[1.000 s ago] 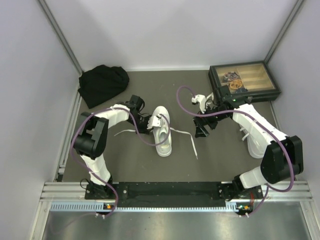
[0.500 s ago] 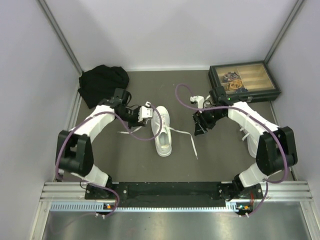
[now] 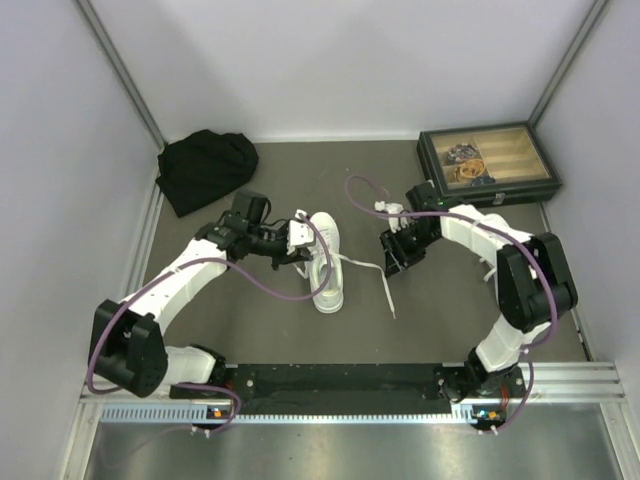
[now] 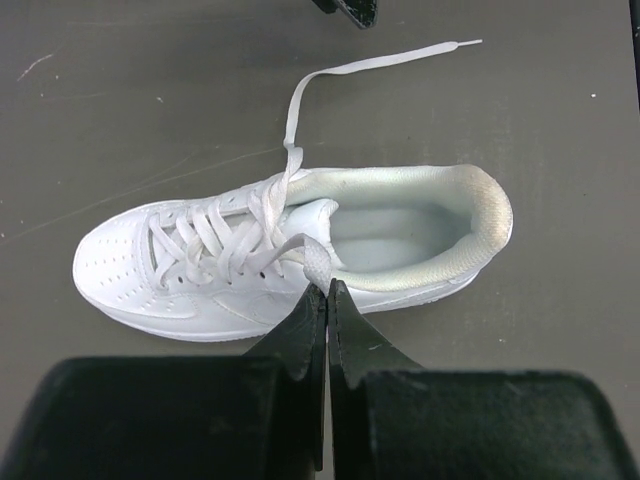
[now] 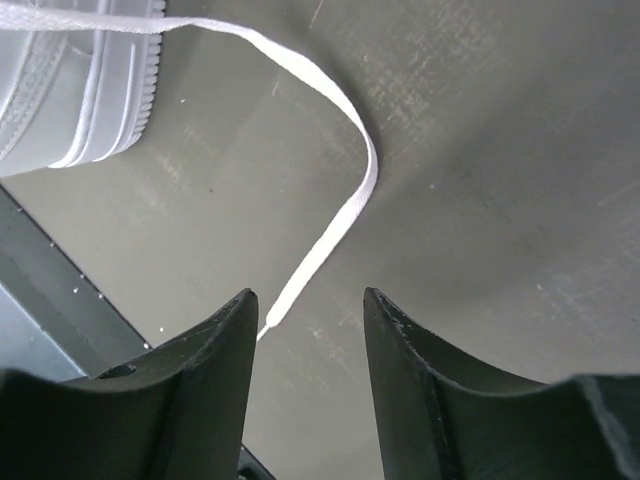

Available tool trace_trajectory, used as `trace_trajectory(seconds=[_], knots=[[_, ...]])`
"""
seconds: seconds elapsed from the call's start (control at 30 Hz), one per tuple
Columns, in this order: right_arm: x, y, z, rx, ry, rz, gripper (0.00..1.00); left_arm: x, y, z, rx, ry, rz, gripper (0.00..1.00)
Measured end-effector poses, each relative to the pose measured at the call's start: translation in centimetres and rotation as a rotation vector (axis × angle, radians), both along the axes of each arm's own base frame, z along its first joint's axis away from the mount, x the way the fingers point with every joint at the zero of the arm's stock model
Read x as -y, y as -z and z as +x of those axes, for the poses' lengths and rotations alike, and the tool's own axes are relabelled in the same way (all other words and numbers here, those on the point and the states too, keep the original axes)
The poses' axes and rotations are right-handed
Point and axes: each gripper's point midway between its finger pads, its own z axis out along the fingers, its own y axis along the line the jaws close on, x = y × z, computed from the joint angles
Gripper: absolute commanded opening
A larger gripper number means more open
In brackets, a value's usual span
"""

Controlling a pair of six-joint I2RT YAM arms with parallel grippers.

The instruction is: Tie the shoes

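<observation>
Left gripper: Your left gripper (image 4: 325, 292) has its fingers pressed together, pinching a short loop of thin white lace (image 4: 314, 262) at the tongue. In the overhead view it (image 3: 300, 240) sits at the left flank of the shoe, near the laces.
Right gripper: Your right gripper (image 5: 305, 310) is partly open and holds nothing. It hangs over bare tabletop, right of centre overhead (image 3: 392, 262), apart from the shoe.
Sneaker: The all-white low-top sneaker (image 3: 327, 270) stands upright on its sole in mid-frame, toe toward the top edge. In the left wrist view (image 4: 200, 290) the toe points left and the opening right.
Free lace: The long white lace end (image 5: 350, 200) lies flat on the grey table (image 3: 250, 330), curving down between your open right fingers without touching them. Overhead it (image 3: 386, 288) trails from the sneaker toward lower right.
In the way: The left arm's purple cable (image 3: 280, 290) loops across the sneaker's laced top.
Around: A black cloth bundle (image 3: 205, 168) lies at upper left. A dark rectangular box with a wooden tray (image 3: 487, 163) lies at upper right. Both are well apart from the shoe.
</observation>
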Motion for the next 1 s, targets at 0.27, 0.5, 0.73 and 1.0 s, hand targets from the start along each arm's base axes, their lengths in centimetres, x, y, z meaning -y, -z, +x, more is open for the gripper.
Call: trace_trajectory(seconds=[0.27, 0.5, 0.73, 1.0], knots=[[-1.7, 2.3, -0.1, 0.009, 0.007, -0.094, 0.51, -0.3, 0.0, -0.5, -0.006, -0.025, -0.005, 0.00], [-2.2, 3.9, 1.0, 0.067, 0.048, -0.195, 0.33, -0.3, -0.1, -0.3, -0.001, -0.031, -0.008, 0.00], [-1.6, 4.3, 2.6, 0.107, 0.088, -0.249, 0.00, -0.3, 0.0, -0.3, 0.001, -0.032, -0.005, 0.00], [-0.9, -2.2, 9.5, 0.258, 0.121, -0.135, 0.00, -0.3, 0.1, -0.4, 0.005, -0.024, -0.007, 0.00]])
